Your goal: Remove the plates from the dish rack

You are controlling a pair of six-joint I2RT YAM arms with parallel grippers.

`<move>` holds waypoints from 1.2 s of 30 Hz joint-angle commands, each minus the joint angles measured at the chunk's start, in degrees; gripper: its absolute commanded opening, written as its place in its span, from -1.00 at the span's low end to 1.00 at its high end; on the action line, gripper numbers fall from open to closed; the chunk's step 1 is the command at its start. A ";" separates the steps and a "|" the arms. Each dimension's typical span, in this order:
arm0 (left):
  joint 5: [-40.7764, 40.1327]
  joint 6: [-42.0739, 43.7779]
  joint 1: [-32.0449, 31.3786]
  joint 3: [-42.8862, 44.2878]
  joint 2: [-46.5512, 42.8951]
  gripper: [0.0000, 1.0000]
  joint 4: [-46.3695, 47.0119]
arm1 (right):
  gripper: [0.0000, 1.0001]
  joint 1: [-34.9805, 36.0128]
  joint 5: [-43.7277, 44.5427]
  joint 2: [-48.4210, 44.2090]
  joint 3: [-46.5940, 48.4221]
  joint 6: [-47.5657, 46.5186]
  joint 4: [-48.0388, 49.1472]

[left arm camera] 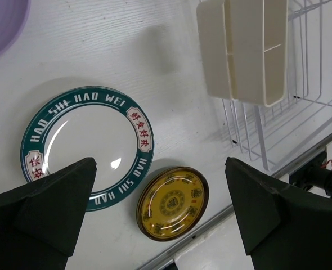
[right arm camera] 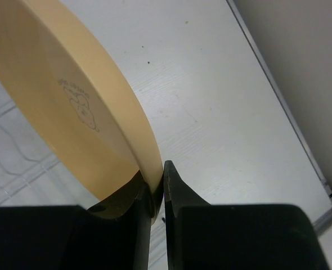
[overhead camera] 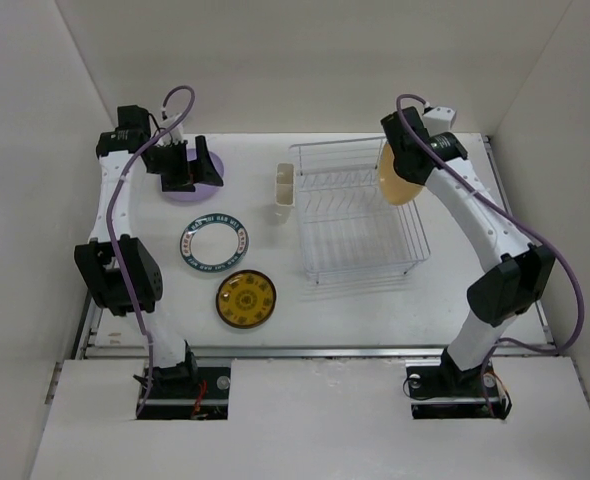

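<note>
Lifting is in hand: the tan plate (right arm camera: 70, 107) is pinched at its rim by the right gripper (right arm camera: 157, 169) at the dish rack (overhead camera: 360, 230); flat placement is called for next; the left gripper (left arm camera: 160, 166) is held wide open

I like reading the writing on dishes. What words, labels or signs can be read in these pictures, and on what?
"HAO SHI HAO WEI": white letters on the teal rim of the round white plate, repeated along the lower rim, partly hidden.
Red Chinese characters in white panels on that rim: too small to read surely.
Faint stamped mark on the plain tan round plate: unreadable.
Centre emblem of the amber-yellow patterned plate: too small to read.
</note>
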 commanded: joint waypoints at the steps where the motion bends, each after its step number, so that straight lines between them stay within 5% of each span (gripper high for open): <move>1: 0.23 2.41 0.14 0.54 -1.44 0.98 -1.16 | -1.00 -2.10 -3.33 0.57 1.67 -0.10 8.28; 15: 1.89 9.70 -1.27 0.63 -1.53 0.98 -5.54 | -1.00 -1.07 -12.29 -3.72 5.19 -1.59 10.74; 25: 13.58 17.45 -5.66 3.97 -2.67 0.98 -11.71 | -1.00 9.83 -47.15 0.31 4.06 -8.19 27.41; 36: 13.40 14.55 -5.66 1.68 -0.92 0.98 -7.14 | -1.00 10.99 -59.40 2.78 0.70 -6.35 36.15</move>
